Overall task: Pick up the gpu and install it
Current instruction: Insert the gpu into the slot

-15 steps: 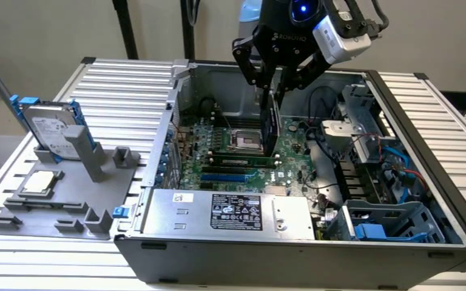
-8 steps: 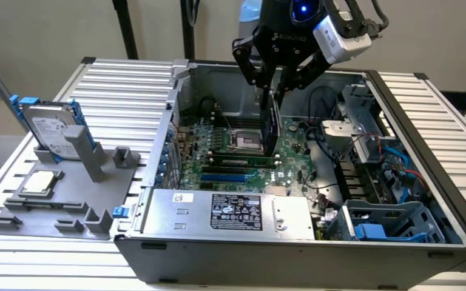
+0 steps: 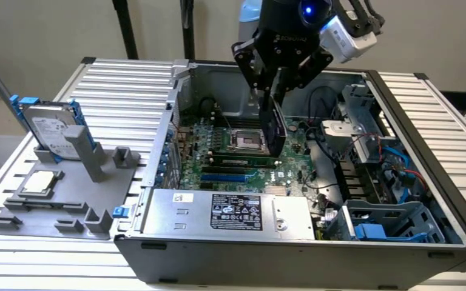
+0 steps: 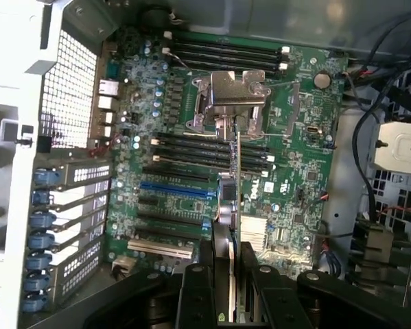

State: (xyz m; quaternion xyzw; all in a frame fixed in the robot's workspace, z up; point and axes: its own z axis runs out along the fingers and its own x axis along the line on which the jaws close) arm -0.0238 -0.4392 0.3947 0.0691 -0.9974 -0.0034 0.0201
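Observation:
My gripper (image 3: 278,97) hangs inside the open computer case (image 3: 427,151), shut on the gpu (image 3: 275,128). The gpu is a thin dark card held upright on its edge, its lower end just above the green motherboard (image 3: 233,160) beside the processor socket (image 3: 245,142). In the wrist view the gpu (image 4: 234,199) shows edge-on as a thin vertical strip between my two black fingers (image 4: 197,288), with the gripper (image 4: 231,277) over the motherboard (image 4: 184,164). The card's far end reaches toward the metal socket (image 4: 229,99). A blue expansion slot (image 4: 174,190) lies off to one side of the card.
On the exterior view's left, a grey fixture (image 3: 63,200) holds a silver hard drive with blue rails (image 3: 51,130) and a square processor chip (image 3: 39,183). The power supply (image 3: 225,212) fills the case's front. Cables and a drive cage (image 3: 378,163) crowd the right side.

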